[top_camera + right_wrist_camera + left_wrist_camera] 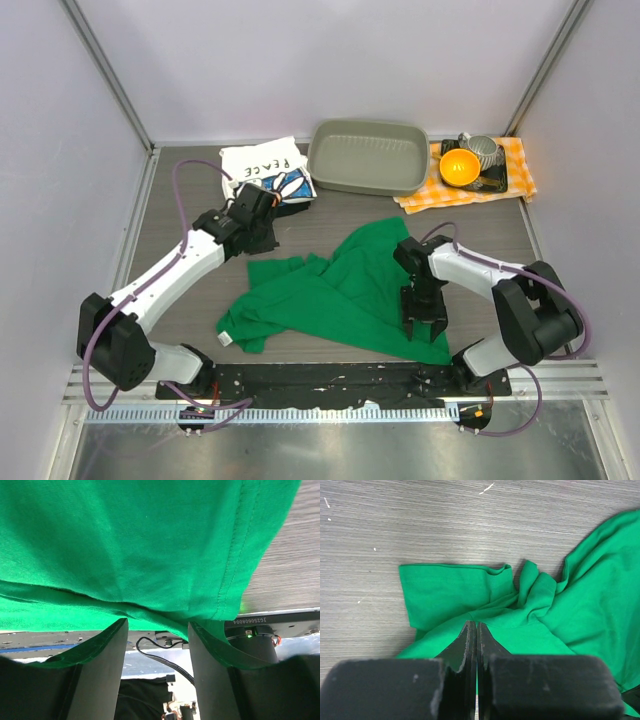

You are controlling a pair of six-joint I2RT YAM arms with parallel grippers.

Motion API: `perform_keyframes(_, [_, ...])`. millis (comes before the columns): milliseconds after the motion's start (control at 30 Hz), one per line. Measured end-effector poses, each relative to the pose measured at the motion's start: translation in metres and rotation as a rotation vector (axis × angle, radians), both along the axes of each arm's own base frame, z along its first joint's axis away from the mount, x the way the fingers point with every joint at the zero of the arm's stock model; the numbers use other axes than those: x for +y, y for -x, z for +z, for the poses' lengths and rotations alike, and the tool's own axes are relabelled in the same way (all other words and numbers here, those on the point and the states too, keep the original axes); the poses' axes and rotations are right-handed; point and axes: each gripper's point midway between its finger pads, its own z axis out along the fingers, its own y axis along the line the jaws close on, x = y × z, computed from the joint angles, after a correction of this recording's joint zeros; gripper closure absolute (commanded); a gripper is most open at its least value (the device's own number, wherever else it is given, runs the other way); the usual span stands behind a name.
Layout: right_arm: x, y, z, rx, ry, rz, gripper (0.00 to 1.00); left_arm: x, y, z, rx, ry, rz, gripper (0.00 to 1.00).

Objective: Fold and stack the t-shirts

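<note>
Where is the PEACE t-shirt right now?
In the top view, the white PEACE t-shirt lies at the back left, just left of the grey tray, beyond the green t-shirt.

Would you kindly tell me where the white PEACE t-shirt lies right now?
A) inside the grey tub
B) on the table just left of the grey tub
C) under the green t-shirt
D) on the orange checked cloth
B: the top view shows the white PEACE t-shirt lying folded on the table, beside the left wall of the grey tub and apart from the green t-shirt.
</note>
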Motion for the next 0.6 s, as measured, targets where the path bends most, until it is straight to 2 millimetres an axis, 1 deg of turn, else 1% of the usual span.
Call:
perform_keyframes(67, [0.001, 0.002, -0.002, 0.023, -0.003, -0.002, 0.48, 0.001, 0.0, 0.0, 0.001, 0.001, 0.002, 1.0])
perform_keyframes(133, [0.003, 0.005, -0.005, 0.038, -0.014, -0.006, 0.55, 0.002, -0.001, 0.0, 0.003, 0.003, 0.004, 1.0])
perform_keyframes(167, [0.003, 0.008, -0.005, 0.046, -0.019, -0.008, 0.6, 0.002, -0.001, 0.0, 0.003, 0.004, 0.005, 1.0])
perform_keyframes(200, [0.004, 0.009, -0.006, 0.052, -0.022, -0.007, 0.7, 0.003, -0.001, 0.0, 0.003, 0.003, 0.006, 1.0])
perform_keyframes(267, [0.005, 0.012, -0.006, 0.061, -0.031, -0.008, 0.79, 0.004, -0.002, 0.0, 0.003, 0.003, 0.009, 1.0])
perform_keyframes(367, [0.007, 0.012, -0.006, 0.065, -0.045, -0.011, 0.96, 0.005, -0.003, 0.0, 0.004, 0.003, 0.013, 1.0])
perform_keyframes(400, [0.008, 0.012, -0.007, 0.064, -0.049, -0.013, 0.99, 0.006, -0.003, 0.0, 0.005, 0.003, 0.014, 1.0])
perform_keyframes(600, [0.008, 0.013, -0.007, 0.064, -0.053, -0.014, 0.99, 0.011, -0.004, -0.001, 0.007, -0.003, 0.014, 1.0])
